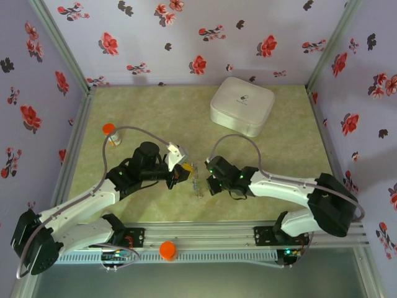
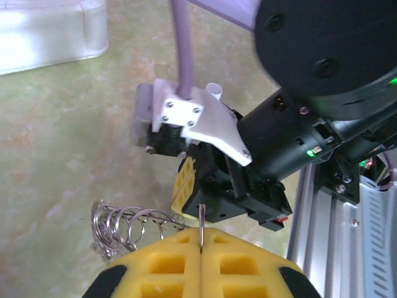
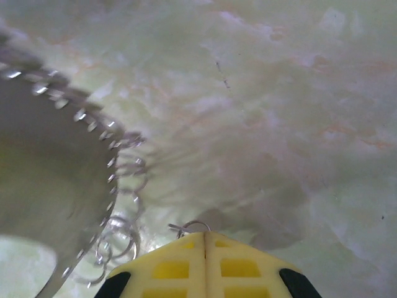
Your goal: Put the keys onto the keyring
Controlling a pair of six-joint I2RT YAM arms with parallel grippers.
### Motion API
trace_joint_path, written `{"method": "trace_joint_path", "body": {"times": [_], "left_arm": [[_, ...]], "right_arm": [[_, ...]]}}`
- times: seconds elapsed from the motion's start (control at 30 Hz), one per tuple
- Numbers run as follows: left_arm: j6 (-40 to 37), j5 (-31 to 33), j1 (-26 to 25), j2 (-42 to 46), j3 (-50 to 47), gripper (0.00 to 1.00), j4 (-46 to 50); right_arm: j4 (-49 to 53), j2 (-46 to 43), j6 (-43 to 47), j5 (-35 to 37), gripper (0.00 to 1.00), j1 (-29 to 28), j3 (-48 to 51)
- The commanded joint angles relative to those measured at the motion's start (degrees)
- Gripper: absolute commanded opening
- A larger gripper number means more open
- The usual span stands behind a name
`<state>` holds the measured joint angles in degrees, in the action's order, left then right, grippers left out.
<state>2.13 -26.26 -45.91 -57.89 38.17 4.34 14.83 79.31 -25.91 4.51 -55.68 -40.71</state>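
White box (image 1: 242, 105) beyond keyring (image 3: 111, 162), orange-capped vial (image 1: 111, 133) left

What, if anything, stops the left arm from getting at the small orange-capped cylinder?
Probably nothing, so yes: the cylinder stands in the open close beside that arm. However, the left hand is shut on a thin metal wire, which it would have to release first.

The thin dark hoop with a beaded silver rim (image 3: 110, 162) lies blurred and cut off at the right wrist view's left edge, its small loops indistinct.
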Motion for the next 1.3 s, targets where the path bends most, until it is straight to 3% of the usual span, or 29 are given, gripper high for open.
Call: {"method": "trace_joint_path", "body": {"times": [0.0,0.03,0.1,0.3,0.5,0.63,0.8,1.0,1.27], "left_arm": [[-6.85,3.14,-0.52,2.03,-0.90,0.00,-4.09],[-8.09,3.60,-0.65,2.27,-1.01,0.00,-3.86],[-10.82,4.00,-0.80,3.00,-1.73,0.00,-3.96],[-16.08,3.43,-1.13,4.38,-5.01,0.00,-8.46],[-24.82,-1.13,-1.11,3.70,-6.03,0.00,-10.10],[-25.98,3.23,-1.11,2.22,-4.83,0.00,-9.81],[-28.49,3.52,-1.37,1.15,-2.28,0.00,-3.93],[-41.55,7.75,-4.59,3.51,-7.39,0.00,-9.13],[-55.13,9.12,-6.73,4.93,-9.60,0.00,-13.29]], "right_arm": [[0.71,2.63,-3.93,-1.18,0.00,1.32,-1.09],[0.28,2.71,-4.17,-1.52,0.02,1.57,-0.99],[-0.79,2.18,-4.59,-3.12,0.20,2.60,-0.73],[-0.64,-4.42,-0.78,-10.69,0.32,9.21,-1.03],[-0.85,-10.87,9.86,-21.53,0.33,12.42,-2.22],[-1.01,-12.74,10.93,-23.37,0.33,14.20,-3.25],[-3.65,-15.02,12.44,-27.12,0.36,15.08,-2.23],[-13.57,-21.39,13.64,-28.77,0.40,15.08,3.56],[-9.96,-21.09,12.78,-37.00,0.35,15.08,-0.12]]}}
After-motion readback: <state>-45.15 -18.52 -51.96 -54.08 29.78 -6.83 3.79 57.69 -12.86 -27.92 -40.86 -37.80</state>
